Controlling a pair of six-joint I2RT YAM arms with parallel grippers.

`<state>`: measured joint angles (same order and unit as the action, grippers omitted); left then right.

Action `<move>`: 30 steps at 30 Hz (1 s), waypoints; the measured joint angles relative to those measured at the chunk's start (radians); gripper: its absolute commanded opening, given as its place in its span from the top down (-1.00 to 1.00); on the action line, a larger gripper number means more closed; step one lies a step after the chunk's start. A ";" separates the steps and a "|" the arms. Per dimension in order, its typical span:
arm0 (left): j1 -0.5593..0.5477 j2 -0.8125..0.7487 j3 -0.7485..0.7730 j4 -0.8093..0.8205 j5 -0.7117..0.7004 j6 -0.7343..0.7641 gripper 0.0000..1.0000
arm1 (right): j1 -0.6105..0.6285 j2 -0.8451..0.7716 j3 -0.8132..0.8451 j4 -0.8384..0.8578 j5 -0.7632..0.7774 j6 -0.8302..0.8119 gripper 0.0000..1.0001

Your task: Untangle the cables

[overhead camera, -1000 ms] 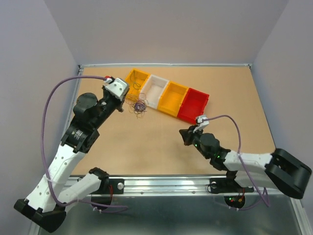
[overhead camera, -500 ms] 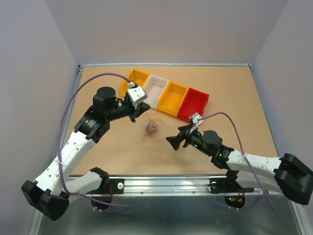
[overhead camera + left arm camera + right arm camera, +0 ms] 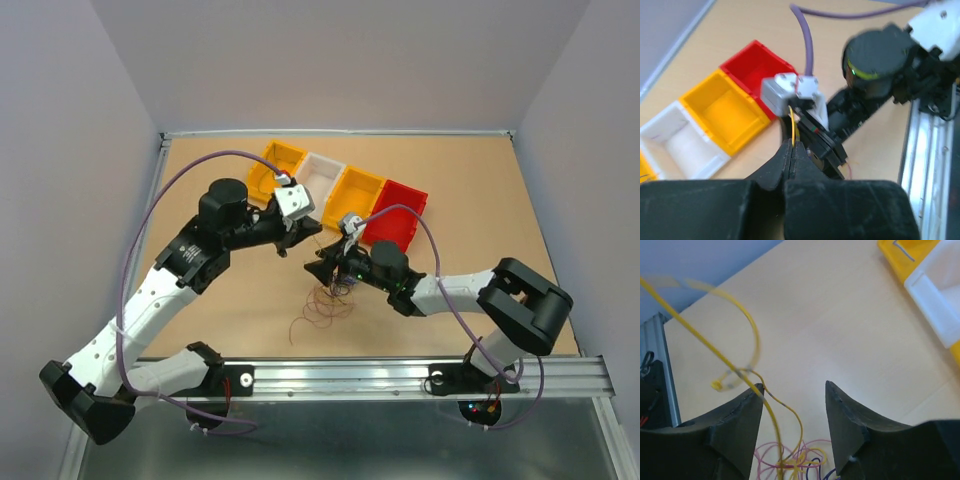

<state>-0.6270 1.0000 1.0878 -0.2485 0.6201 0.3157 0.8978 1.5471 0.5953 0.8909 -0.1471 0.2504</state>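
- From the top external view, the cables (image 3: 326, 300) sat as a loose bunch of thin loops near the middle of the table (image 3: 480, 200), right under the right gripper (image 3: 322, 268) and clear of the row of bins (image 3: 322, 182). The left gripper (image 3: 284, 247) was just beside the right one, on the side toward the bins. I could not tell from here how either pair of jaws stood.
- From the left wrist view, the left gripper's fingers were pressed together on a single yellow wire (image 3: 791, 125), which rose straight up from the pinch. The right arm's wrist sat close behind it. The red bin (image 3: 755, 65), a yellow bin (image 3: 722, 112) and the white bin (image 3: 680, 142) lay off to the left.
- From the right wrist view, the right gripper's fingers (image 3: 735, 425) stood spread apart. The yellow wire ran slantwise past the left one, and I could not tell whether they touched. Pink and purple loops lay on the table low between the jaws.
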 measured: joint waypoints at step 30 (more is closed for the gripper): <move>0.043 0.475 0.721 0.050 -0.661 0.000 1.00 | 0.000 -0.452 -0.385 -0.100 0.227 0.154 0.55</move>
<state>-0.5835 1.4750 1.8084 -0.1989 -0.0406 0.3153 0.8978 1.0954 0.2108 0.7914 0.0803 0.4049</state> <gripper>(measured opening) 0.026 0.208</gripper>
